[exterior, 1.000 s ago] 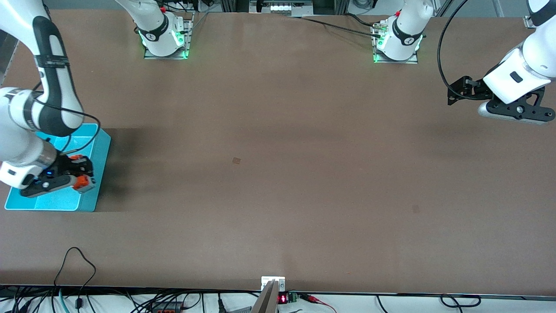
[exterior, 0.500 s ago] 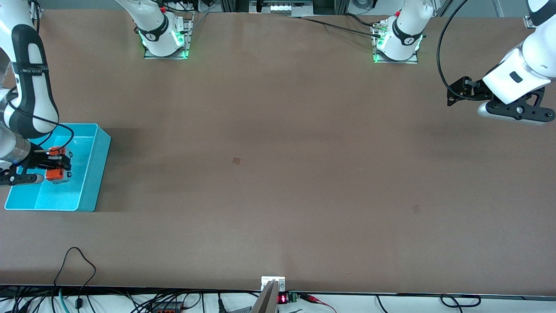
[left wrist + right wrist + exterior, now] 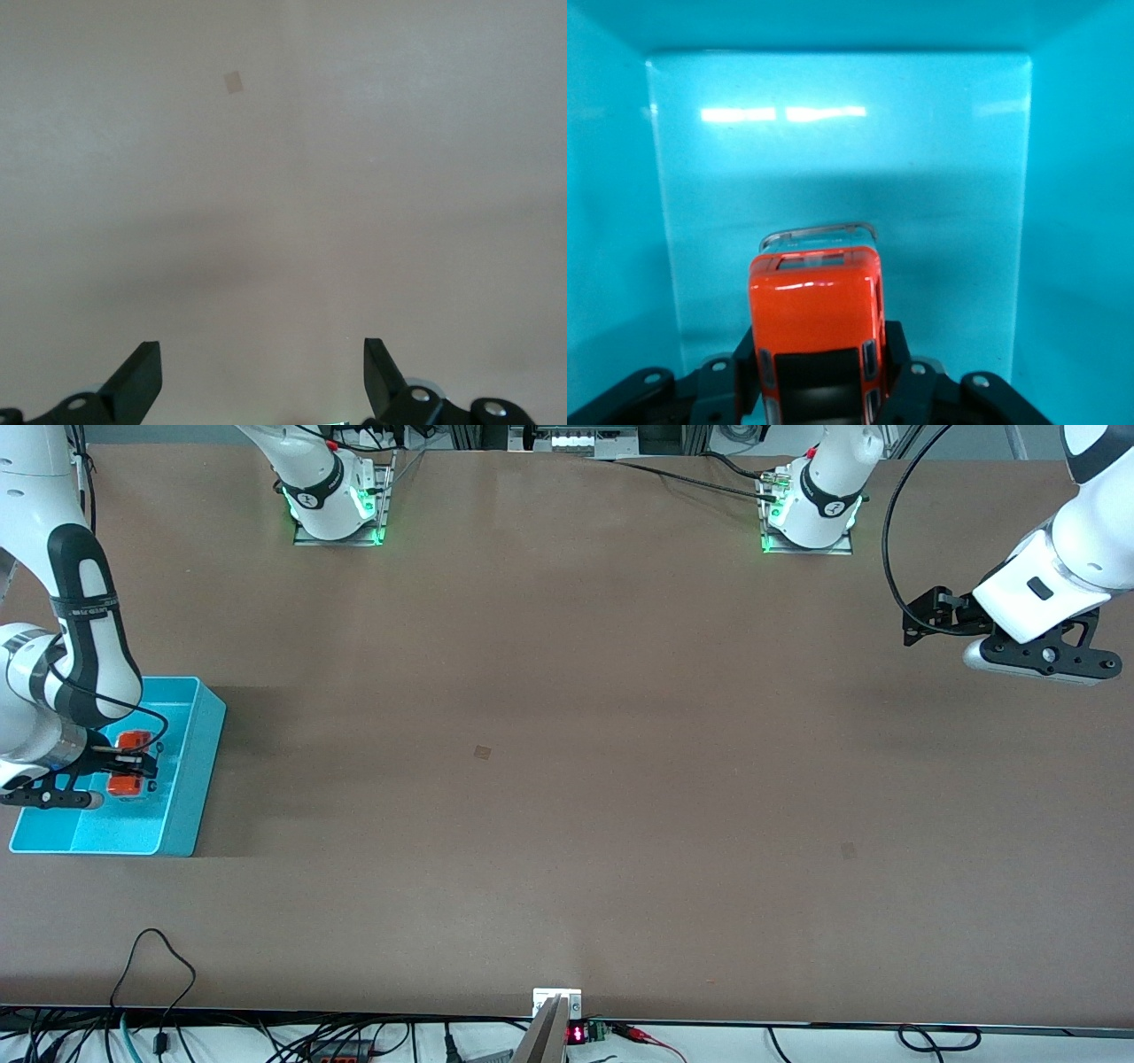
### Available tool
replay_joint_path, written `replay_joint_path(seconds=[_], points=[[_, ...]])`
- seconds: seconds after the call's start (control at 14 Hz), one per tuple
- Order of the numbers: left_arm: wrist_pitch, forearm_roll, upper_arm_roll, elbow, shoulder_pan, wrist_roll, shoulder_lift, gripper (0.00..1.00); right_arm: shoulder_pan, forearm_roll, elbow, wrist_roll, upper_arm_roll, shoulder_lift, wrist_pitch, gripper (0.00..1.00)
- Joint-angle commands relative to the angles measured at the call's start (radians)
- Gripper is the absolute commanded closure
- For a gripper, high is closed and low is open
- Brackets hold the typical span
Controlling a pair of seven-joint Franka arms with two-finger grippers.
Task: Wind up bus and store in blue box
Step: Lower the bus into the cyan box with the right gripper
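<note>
My right gripper [image 3: 133, 763] is shut on the small orange-red bus [image 3: 134, 740] and holds it inside the light blue box [image 3: 190, 779] at the right arm's end of the table. In the right wrist view the bus [image 3: 817, 305] sits between my fingers [image 3: 897, 354], dark roof panels up, its grey end pointing at the box's floor and walls [image 3: 611, 195]. I cannot tell whether the bus touches the floor. My left gripper [image 3: 923, 615] hangs open and empty over bare table at the left arm's end, with its fingertips [image 3: 142, 376] wide apart.
The brown table top [image 3: 567, 779] stretches between the two arms, with a small square mark [image 3: 482, 752] near its middle. Both arm bases [image 3: 337, 505] stand along the table's edge farthest from the front camera. Cables lie along the nearest edge.
My right gripper has carried the bus from over the box's wall to well inside the box and lowered it. My left arm has shifted slightly and stays open.
</note>
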Motion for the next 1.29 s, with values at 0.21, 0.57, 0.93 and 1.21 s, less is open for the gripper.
replay_joint_path(seconds=[0.21,0.57,0.93,1.21], points=[[-0.009,-0.008,-0.004,0.029,-0.004,-0.019,0.013,0.00,-0.023,0.058,-0.011,-0.012,0.004,0.022,0.009,1.00],[-0.009,-0.008,-0.004,0.029,-0.007,-0.019,0.013,0.00,-0.029,0.061,-0.011,-0.014,0.004,0.041,0.021,0.49],[-0.009,-0.008,-0.004,0.029,-0.008,-0.021,0.013,0.00,-0.029,0.061,-0.009,-0.049,0.005,0.039,0.021,0.00],[-0.010,-0.008,-0.004,0.029,-0.008,-0.021,0.013,0.00,-0.022,0.061,-0.006,-0.049,0.005,-0.043,-0.026,0.00]])
